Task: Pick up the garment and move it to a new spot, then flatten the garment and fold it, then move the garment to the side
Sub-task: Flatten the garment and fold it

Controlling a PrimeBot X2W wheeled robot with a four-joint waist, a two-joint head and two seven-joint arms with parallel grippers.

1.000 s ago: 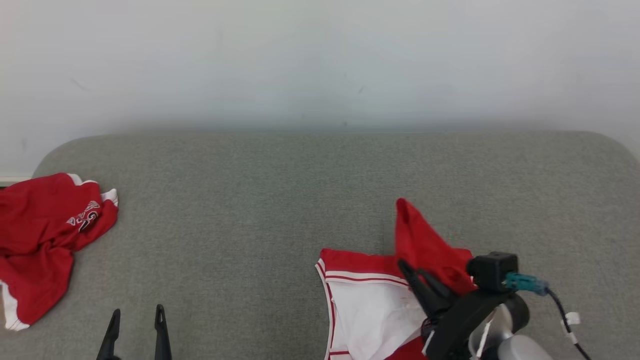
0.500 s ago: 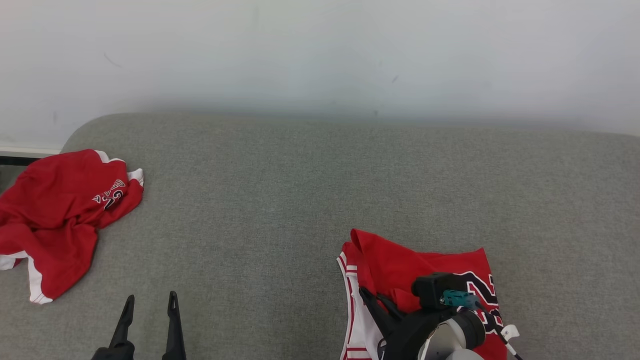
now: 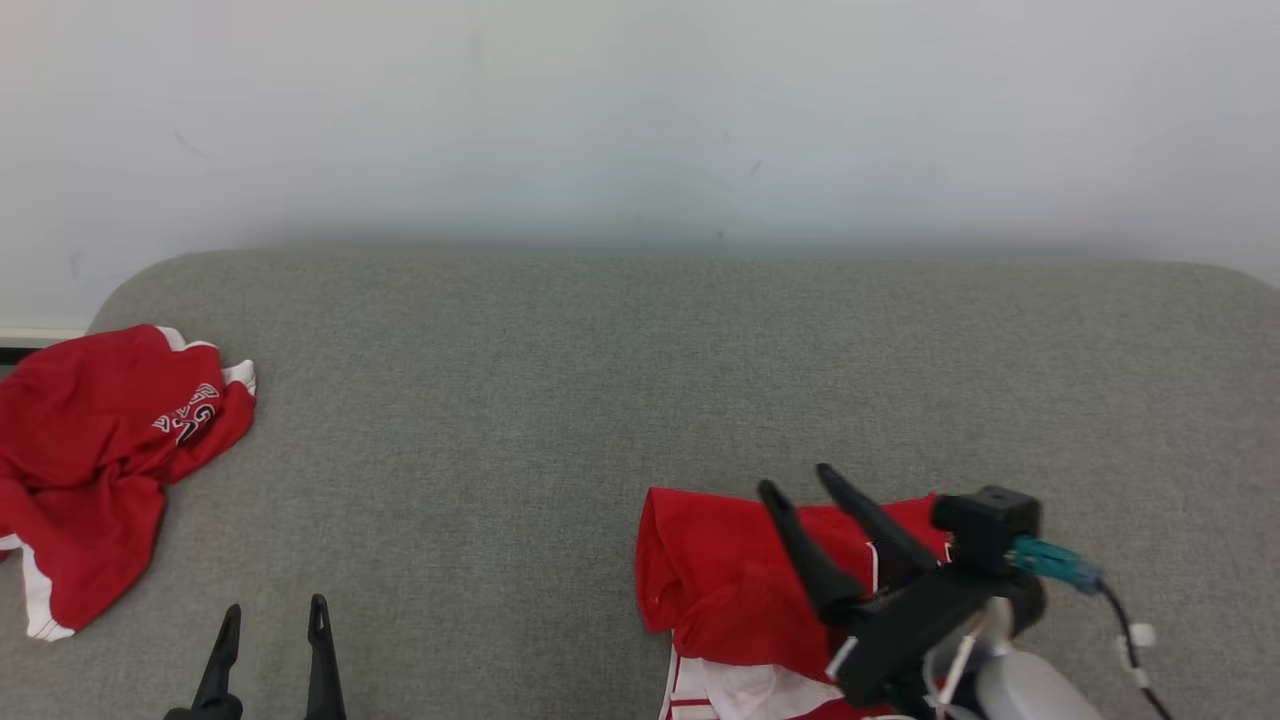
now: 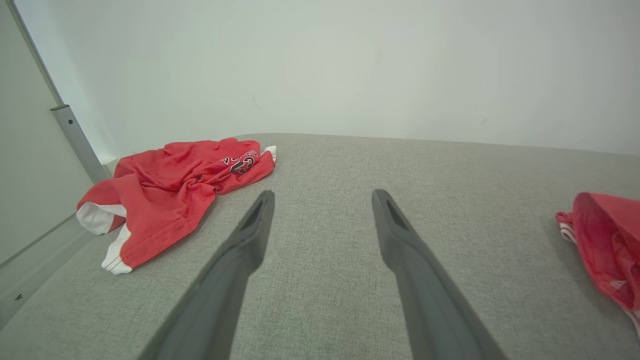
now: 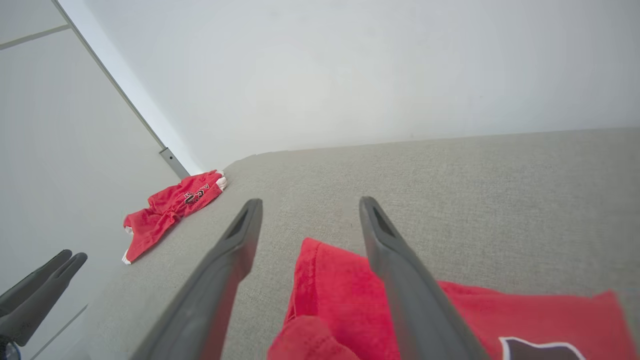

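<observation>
Overall: grey cushion (image 3: 500, 400) against a pale wall (image 3: 640, 120); two red cloth items lie on it, well apart.
Garment (image 3: 720, 590): red jersey with white trim, lying on the cushion at the robot's near right. It is folded over itself, with a red layer on top and a white striped band showing at the near edge. Black-and-white lettering shows at the bottom of the right wrist view.
Right gripper (image 3: 795, 478): fingers spread wide, nothing between them, holding nothing. It hangs over the garment's far left part, tips pointing away and leftward. Whether the fingers touch the cloth: cannot tell.
Left gripper (image 3: 275, 603): fingers likewise spread and empty. It sits low at the near left over bare cushion, well apart from both cloth items.
Heap (image 3: 90, 460): second red shirt, crumpled, at the cushion's far left edge, with white trim and a dark-outlined print showing. Neither gripper is near it.
Right wrist: black camera block with a teal plug (image 3: 1050, 565); a dark cable trails off to the right.
Lie of cloth: garment rumpled and bunched along its left edge, not flat.
</observation>
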